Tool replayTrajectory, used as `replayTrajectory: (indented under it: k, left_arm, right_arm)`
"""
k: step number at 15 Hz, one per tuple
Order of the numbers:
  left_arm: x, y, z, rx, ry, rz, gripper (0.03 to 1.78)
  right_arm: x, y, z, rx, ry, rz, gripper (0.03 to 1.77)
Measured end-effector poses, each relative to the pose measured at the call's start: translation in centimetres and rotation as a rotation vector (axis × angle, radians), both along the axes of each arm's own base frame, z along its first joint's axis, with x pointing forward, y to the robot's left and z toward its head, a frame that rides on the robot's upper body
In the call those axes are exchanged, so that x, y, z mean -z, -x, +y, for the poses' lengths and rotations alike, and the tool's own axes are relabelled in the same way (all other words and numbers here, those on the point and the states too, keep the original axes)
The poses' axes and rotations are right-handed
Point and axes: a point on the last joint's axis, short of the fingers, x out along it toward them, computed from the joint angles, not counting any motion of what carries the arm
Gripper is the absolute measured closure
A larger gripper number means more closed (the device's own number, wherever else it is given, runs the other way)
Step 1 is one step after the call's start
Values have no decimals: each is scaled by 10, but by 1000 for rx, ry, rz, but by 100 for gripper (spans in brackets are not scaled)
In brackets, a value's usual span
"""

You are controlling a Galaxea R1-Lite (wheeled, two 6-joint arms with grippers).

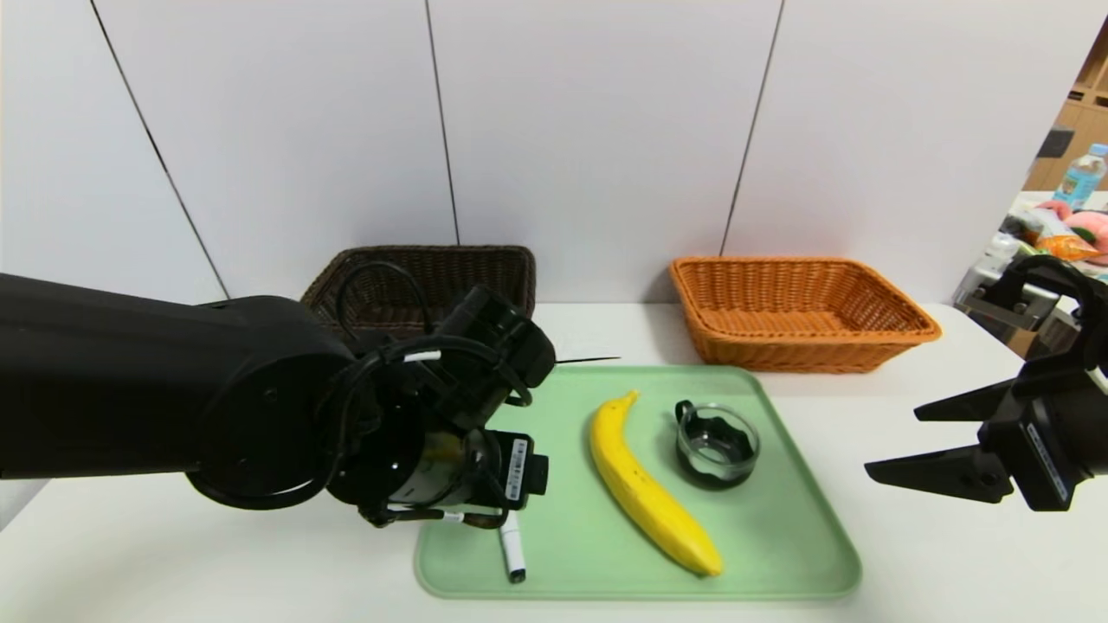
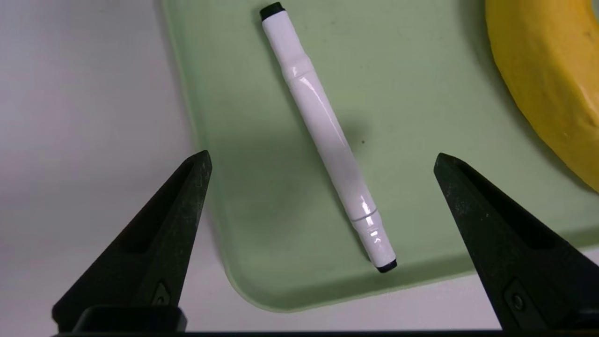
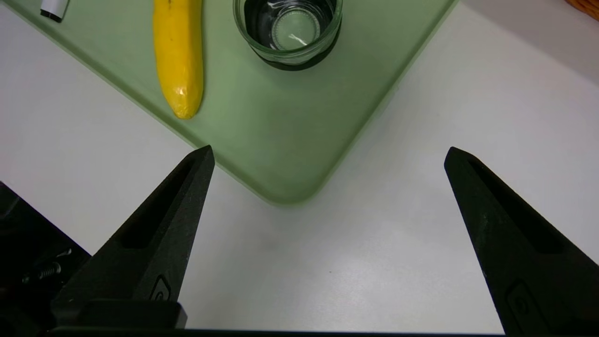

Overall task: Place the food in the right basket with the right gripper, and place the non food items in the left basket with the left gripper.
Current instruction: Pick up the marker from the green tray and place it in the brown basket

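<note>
Left gripper (image 2: 320, 161): spread wide above marker (image 2: 327, 135).
Marker: light, stiff, glossy-slick; grasp mid-barrel.
Right gripper (image 1: 905, 441): parked, unclenched.

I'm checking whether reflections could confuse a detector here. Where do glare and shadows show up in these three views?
Left wrist view: bright streaks run along the white marker, which casts a soft shadow on the green tray, below the open left hand. Right wrist view: the glass cup shows small rim highlights. Head view: the banana has a mild sheen and the left arm hides most of the marker.
</note>
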Motion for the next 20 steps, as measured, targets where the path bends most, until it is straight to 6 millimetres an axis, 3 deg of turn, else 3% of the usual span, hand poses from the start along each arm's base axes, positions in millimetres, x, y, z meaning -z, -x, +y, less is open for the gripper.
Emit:
replayTrajectory:
  k: [9,20]
  left_arm:
    - [21,-13,-26,-157,-41,20,12]
    - [30,-17,-31,-181,-42,37,12]
  right_arm:
    - [0,1,2,-2,-6,5,10]
    - [1,3,1,-3,-7,7,10]
